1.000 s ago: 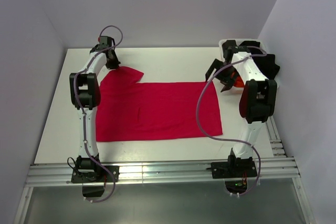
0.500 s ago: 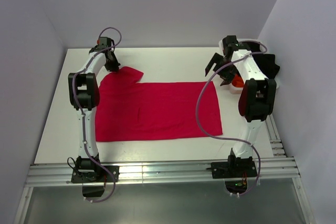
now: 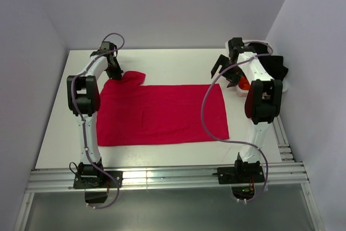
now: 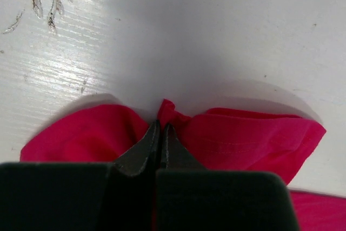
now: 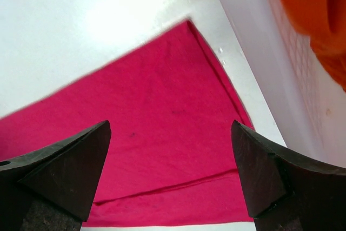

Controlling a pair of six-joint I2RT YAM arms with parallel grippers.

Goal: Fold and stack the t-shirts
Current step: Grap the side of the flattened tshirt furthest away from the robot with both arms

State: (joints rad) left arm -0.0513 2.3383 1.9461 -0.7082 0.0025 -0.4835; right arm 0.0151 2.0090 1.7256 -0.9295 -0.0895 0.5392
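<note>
right gripper (image 5: 170, 127) hovers beside the basket (image 5: 254, 41), fingers spread above the red t-shirt (image 3: 162, 114); left gripper (image 4: 161, 128) pinches its sleeve (image 4: 243, 139) on the white table (image 3: 178, 63), pale walls (image 3: 162, 4) around.

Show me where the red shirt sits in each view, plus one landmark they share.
Top external: red shirt spread flat mid-table.
Left wrist: red shirt bunched along the bottom, pinched in the left gripper jaws.
Right wrist: red shirt corner across the centre, between the right gripper open jaws.
Shared landmark: white table.
</note>
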